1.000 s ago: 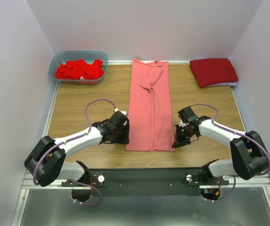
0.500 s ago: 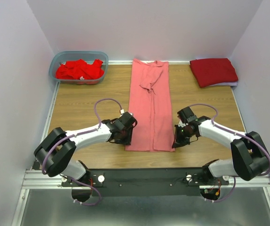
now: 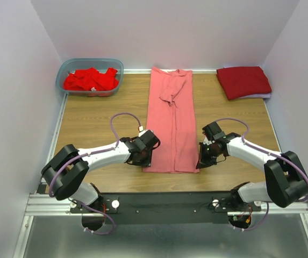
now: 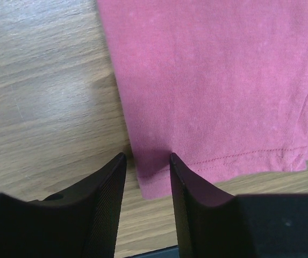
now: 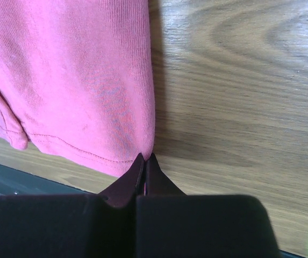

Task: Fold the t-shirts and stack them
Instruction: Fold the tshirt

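The salmon-pink tee (image 3: 171,126) lies lengthwise on the desk (image 3: 89,118). Its near-right corner sits clenched in the right fingers (image 5: 126,185); left fingers (image 4: 102,204) gape astride the near-left corner. Close shallow and the hem could slip out.

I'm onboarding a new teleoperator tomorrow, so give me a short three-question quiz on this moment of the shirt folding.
1. True or false: the right gripper is shut on the near right corner of the pink t-shirt.
2. Multiple choice: the left gripper is A) open at the shirt's near left corner, B) shut on a sleeve, C) out of view.
3. Fill in: the loose red t-shirts lie in the ___ at the far left.
Key: 1 true; 2 A; 3 tub.
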Available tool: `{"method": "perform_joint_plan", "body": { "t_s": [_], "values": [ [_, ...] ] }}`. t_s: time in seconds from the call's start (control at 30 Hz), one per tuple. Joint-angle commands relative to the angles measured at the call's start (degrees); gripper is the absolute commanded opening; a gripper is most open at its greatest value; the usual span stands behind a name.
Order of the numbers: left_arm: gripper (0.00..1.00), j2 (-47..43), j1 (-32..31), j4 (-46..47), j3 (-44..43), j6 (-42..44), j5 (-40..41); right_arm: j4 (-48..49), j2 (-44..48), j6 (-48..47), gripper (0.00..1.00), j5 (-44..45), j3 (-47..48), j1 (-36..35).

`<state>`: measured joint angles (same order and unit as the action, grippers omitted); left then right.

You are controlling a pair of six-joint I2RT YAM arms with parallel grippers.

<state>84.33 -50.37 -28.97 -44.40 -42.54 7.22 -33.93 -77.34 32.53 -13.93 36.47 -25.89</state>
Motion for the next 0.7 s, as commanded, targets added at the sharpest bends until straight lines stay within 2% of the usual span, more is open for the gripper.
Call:
{"method": "perform_joint_plan", "body": {
  "t_s": [0.0,0.13,0.37,0.57,0.67],
  "values": [
    [0.46,1.88,-0.52,-5.31,1.34,-1.58,1.65,-0.61,0.7,-0.28,0.0,0.49,-0.52,-0.48],
    [0.42,2.5,-1.48,-6.1,1.69,-2.1,1.65,-0.61,1.23,-0.63,0.0,-0.56,-0.43,-0.39],
    [0.0,1.36,-5.26,-7.32,3.36,-5.61,-0.28,-3.76,3.86,-0.1,0.0,-3.2,-1.22,-0.92],
    [0.0,-4.7,-12.45,-10.4,4.85,-12.29,-3.78,-10.61,10.88,2.7,0.01,-4.34,-2.19,-3.38],
    [0.0,-8.13,-13.79,-9.79,5.38,-14.5,-5.46,-12.2,13.35,3.06,0.0,-4.7,-2.45,-3.82]
  ]
}}
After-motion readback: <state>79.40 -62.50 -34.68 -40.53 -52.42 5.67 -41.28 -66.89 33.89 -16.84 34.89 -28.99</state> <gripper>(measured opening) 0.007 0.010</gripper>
